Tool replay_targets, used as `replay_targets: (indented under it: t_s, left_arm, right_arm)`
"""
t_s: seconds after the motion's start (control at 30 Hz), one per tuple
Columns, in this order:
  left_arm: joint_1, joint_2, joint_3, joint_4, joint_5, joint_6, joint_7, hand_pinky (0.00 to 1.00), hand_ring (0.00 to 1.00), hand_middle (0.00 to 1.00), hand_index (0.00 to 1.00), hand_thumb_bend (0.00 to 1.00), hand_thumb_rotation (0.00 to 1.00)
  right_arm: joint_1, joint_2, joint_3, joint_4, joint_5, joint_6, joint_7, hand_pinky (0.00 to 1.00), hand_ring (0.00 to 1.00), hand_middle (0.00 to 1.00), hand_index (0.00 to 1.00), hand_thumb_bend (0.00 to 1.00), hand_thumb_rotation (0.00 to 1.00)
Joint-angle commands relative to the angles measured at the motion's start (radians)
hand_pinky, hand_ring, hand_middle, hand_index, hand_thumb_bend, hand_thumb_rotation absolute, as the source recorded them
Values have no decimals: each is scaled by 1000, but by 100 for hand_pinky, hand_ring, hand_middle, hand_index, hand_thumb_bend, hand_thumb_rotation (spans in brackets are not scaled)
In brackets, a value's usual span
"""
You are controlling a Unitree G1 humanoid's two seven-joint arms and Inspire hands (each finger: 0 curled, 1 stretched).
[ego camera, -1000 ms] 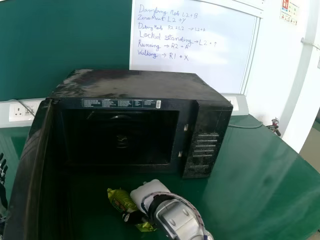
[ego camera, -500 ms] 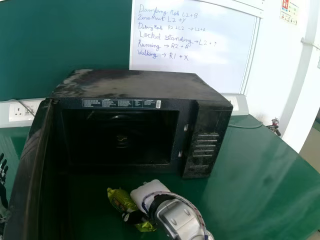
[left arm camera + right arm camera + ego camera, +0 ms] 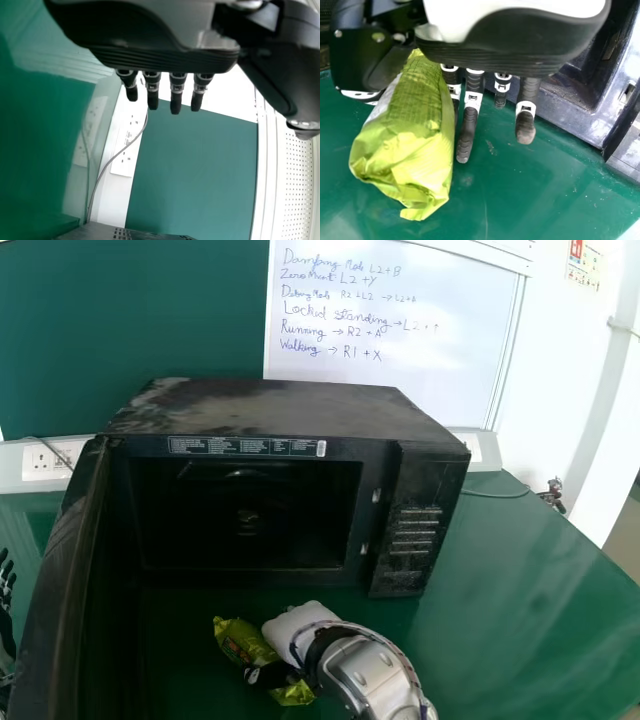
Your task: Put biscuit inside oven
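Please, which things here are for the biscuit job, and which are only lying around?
For the job:
- biscuit packet, on the table
- oven, its door open
- right hand, at the packet

Not for the job:
- whiteboard with writing
- wall socket
- small thing at the table's edge, unclear what
- left hand, idle

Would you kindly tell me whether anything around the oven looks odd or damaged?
Two small things: the oven has pale, dusty-looking smears on its top, mostly towards the left end, and a few light specks dot the table. The biscuit packet is wrinkled, but I see no tear or spill.
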Motion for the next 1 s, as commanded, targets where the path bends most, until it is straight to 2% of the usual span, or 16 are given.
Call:
replay_targets:
  t_s: [0.0, 0.57, 0.97]
  left_arm:
    - [-10, -1, -1, 4, 3, -9, -4, 85, 90, 91, 96, 100, 77]
    - [-8, -7, 0, 9, -2, -22, -8, 84, 90, 92, 96, 100, 77]
    - [-5, -3, 2, 13, 3, -23, -8, 84, 89, 91, 96, 100, 77]
  right_arm:
    - [-21, -9, -16, -16, 18, -4, 1, 9, 16, 47, 71, 56, 0]
    - [-117, -49, -86, -30, 110, -23, -44, 5, 12, 47, 72, 56, 0]
    - [-198, -56, -92, 16, 125, -13, -59, 6, 13, 47, 70, 57, 0]
